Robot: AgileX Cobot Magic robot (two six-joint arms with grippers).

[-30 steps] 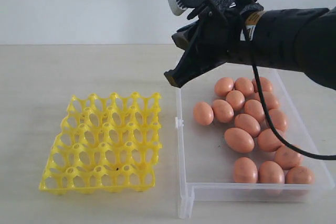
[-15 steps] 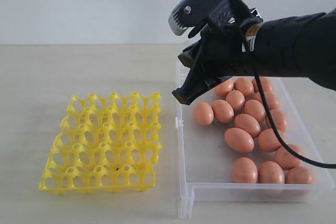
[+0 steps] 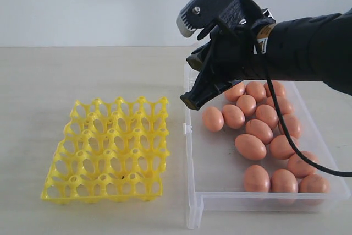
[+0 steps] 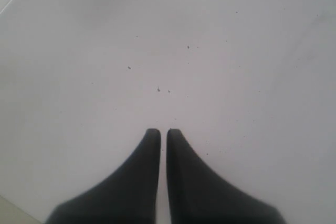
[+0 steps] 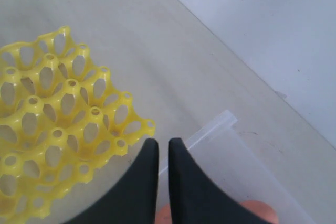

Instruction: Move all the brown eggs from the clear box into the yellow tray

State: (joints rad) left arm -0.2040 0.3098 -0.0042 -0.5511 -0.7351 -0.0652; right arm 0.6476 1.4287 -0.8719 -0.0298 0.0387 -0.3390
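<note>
- My right gripper hangs over the left wall of the shallow transparent plastic box, fingers pressed nearly together, empty.
- My left gripper is closed too, over a bare pale surface.
- All the smooth orange-brown eggs lie in the box. The bright yellow lattice tray sits empty beside it.
- I'd spread the jaws first, then straddle the outlying egg and squeeze gently.
- Bare floor beside that egg leaves finger room, but the wall is close. I'd lift clear of the rim and the tray posts.
</note>
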